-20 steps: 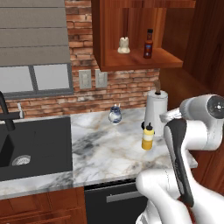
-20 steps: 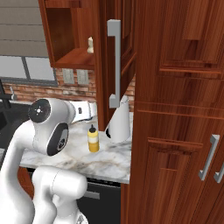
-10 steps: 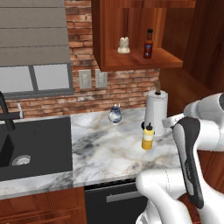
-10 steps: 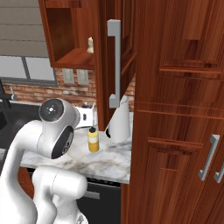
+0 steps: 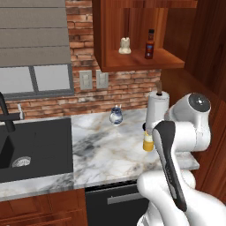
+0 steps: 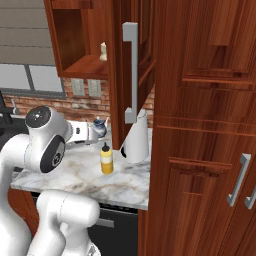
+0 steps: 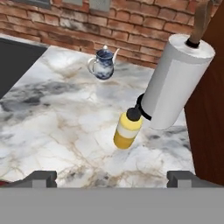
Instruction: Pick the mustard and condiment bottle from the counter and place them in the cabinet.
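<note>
**Spread gripper lined up above the mustard, paper-towel roll crowding the approach**

The two-finger gripper hangs above the white-and-grey veined marble counter with its jaws spread wide and nothing between them. Ahead of it in the hand view stands the yellow plastic squeeze bottle of mustard, upright, just beside the base of the white paper-towel roll on its dark stand. A small blue-and-white teapot sits further back, near the brick wall.

The slim dark red-brown condiment bottle with its black cap is already on the shelf of the reddish-brown wooden wall cabinet, beside a small pale figurine. So the mustard seems to be the part left to do.

The main risk, as I judge it, is the tight gap between mustard and towel roll: a finger coming down on that side may strike the roll or its stand and push the bottle over. The smooth, rounded bottle could also slip if gripped near its narrow nozzle. On the lift, the open cabinet door hangs close to the path upward
</note>
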{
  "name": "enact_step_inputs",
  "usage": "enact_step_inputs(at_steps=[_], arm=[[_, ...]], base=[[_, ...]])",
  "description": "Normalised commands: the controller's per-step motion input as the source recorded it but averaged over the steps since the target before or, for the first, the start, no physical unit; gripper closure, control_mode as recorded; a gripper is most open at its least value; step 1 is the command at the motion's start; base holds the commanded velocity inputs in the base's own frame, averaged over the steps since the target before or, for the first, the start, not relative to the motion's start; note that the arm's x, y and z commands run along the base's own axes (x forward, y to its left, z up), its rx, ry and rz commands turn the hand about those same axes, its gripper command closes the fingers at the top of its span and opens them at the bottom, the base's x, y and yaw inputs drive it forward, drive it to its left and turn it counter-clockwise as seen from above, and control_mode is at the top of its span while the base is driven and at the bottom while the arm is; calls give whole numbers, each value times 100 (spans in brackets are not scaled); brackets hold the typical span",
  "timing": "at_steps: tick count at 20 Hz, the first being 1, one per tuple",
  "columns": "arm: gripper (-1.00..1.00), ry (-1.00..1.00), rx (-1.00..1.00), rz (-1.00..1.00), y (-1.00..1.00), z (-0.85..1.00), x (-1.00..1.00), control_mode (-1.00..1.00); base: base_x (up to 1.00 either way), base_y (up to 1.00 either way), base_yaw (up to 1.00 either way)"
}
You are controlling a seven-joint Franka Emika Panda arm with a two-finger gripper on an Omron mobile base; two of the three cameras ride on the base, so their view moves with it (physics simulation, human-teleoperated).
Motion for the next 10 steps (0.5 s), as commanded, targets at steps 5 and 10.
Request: enact_step_inputs(at_steps=[5,10], arm=[[-100,3,-7,0,25,-14,5,-100],[-100,8,-11,0,5,-41,14,-100]], base=[[0,0,0],[0,0,0]])
